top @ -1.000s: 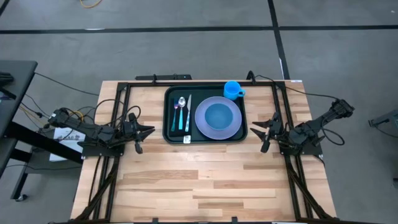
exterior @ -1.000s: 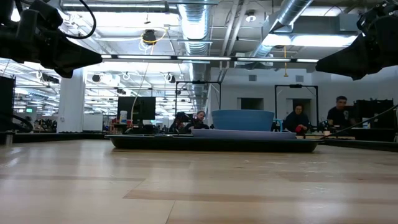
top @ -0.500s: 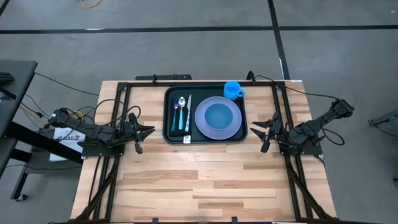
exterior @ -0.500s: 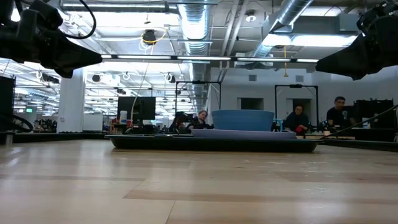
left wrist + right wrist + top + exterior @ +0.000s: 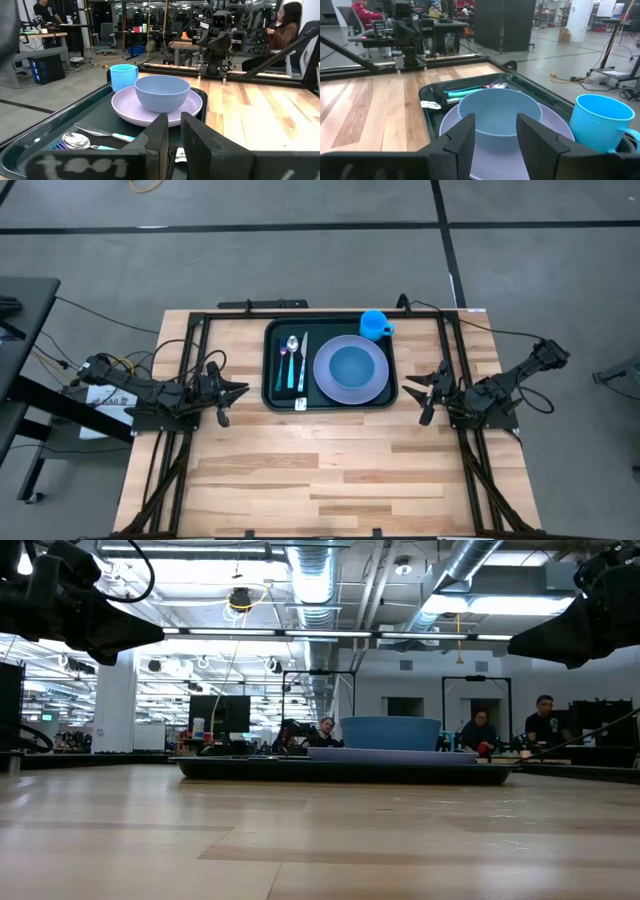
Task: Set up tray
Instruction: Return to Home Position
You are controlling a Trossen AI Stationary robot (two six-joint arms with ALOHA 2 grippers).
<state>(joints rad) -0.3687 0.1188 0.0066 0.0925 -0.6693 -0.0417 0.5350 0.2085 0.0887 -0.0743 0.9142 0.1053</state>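
The dark green tray point(image 5: 272, 395) lies at the table's far middle. On it a lavender plate point(image 5: 325, 385) carries a blue bowl point(image 5: 350, 366). A spoon and other cutlery point(image 5: 292, 360) lie on the tray's left part. A blue cup point(image 5: 373, 324) stands at the tray's far right corner. My left gripper point(image 5: 240, 390) hovers left of the tray, fingers narrowly open point(image 5: 174, 120). My right gripper point(image 5: 415, 387) hovers right of it, open point(image 5: 496, 122). In the low view the tray point(image 5: 250, 769) and bowl point(image 5: 390, 732) show between both arms.
A narrow flat black rectangle point(image 5: 265, 304) lies at the table's far edge. A small white label point(image 5: 300, 404) sits at the tray's near rim. Black frame rails point(image 5: 190, 360) run along both table sides. Bare wood point(image 5: 320, 470) fills the near half. People sit in the room behind.
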